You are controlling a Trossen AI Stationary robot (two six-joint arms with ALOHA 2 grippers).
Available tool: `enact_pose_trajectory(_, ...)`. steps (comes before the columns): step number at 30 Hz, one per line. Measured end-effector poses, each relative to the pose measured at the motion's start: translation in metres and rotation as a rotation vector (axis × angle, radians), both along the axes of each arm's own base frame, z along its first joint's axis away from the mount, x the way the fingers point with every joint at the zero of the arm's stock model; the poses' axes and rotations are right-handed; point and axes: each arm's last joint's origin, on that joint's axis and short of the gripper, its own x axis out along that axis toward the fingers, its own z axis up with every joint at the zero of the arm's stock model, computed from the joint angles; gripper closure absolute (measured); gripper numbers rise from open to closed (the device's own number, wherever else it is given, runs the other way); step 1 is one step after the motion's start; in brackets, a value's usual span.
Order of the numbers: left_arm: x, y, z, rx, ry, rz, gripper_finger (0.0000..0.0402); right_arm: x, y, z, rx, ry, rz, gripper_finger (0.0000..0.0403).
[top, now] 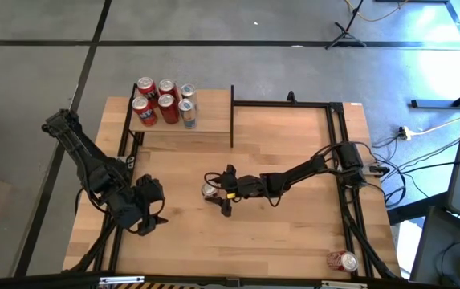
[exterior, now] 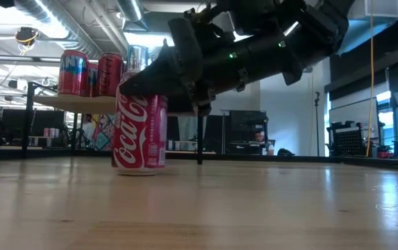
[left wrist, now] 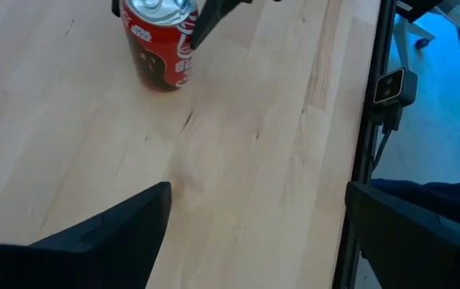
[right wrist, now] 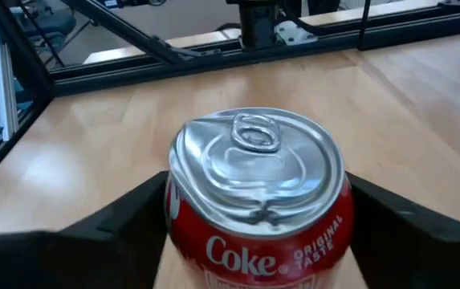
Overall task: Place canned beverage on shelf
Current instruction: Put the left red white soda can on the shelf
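Observation:
A red Coke can [top: 209, 191] stands upright on its base mid-table; its top rim is dented [right wrist: 254, 210]. My right gripper [top: 216, 193] reaches in level from the table's right. It is open, with one finger [right wrist: 125, 221] on each side of the can's upper part [exterior: 140, 104], close to its wall. The can also shows in the left wrist view [left wrist: 161, 44]. The shelf [top: 213, 120], a light-wood board on black posts, stands at the far left-centre and carries several cans [top: 164, 101]. My left gripper [top: 154, 215] waits open and empty at the near left.
Another can [top: 343, 261] stands upright at the table's near right corner. A black metal frame [top: 338, 128] runs along the far and right edges. The shelf's right third is bare board. Bare tabletop lies between the can and the shelf.

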Motion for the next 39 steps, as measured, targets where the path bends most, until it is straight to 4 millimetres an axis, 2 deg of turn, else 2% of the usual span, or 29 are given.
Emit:
enact_pose_trajectory(2, 0.000, 0.000, 0.000, -0.006, 0.006, -0.005, 0.0041, 0.002, 0.000, 0.002, 0.001, -0.004, 0.004, 0.0134)
enact_pose_trajectory(6, -0.001, 0.000, 0.000, -0.026, 0.021, -0.019, 0.0041, 0.007, 0.002, 0.014, 0.015, -0.029, 0.030, 0.0135)
enact_pose_trajectory(11, -0.005, 0.002, 0.004, -0.068, 0.027, -0.039, 0.0041, 0.012, 0.000, 0.058, 0.021, -0.006, 0.042, 0.0135)
enact_pose_trajectory(14, -0.006, 0.004, 0.007, -0.072, 0.014, -0.036, 0.0041, 0.016, -0.012, 0.094, 0.018, 0.046, 0.032, 0.0135)
enact_pose_trajectory(20, -0.004, 0.007, 0.007, -0.017, -0.029, -0.013, 0.0041, 0.022, -0.057, 0.170, -0.055, 0.113, 0.005, 0.0131)
enact_pose_trajectory(23, -0.003, 0.009, 0.008, 0.009, -0.043, -0.003, 0.0041, 0.021, -0.086, 0.194, -0.109, 0.134, -0.006, 0.0131)
enact_pose_trajectory(27, -0.001, 0.011, 0.008, 0.016, -0.047, 0.013, 0.0041, 0.018, -0.128, 0.219, -0.161, 0.079, -0.006, 0.0131)
enact_pose_trajectory(30, 0.001, 0.014, 0.008, 0.006, -0.054, 0.057, 0.0041, 0.013, -0.159, 0.227, -0.163, 0.060, 0.019, 0.0131)
enact_pose_trajectory(34, 0.003, 0.016, 0.008, -0.007, -0.061, 0.105, 0.0041, 0.002, -0.199, 0.227, -0.146, 0.058, 0.031, 0.0130)
enact_pose_trajectory(39, 0.006, 0.020, 0.008, -0.046, -0.060, 0.181, 0.0041, -0.011, -0.236, 0.225, -0.159, 0.064, 0.046, 0.0129)
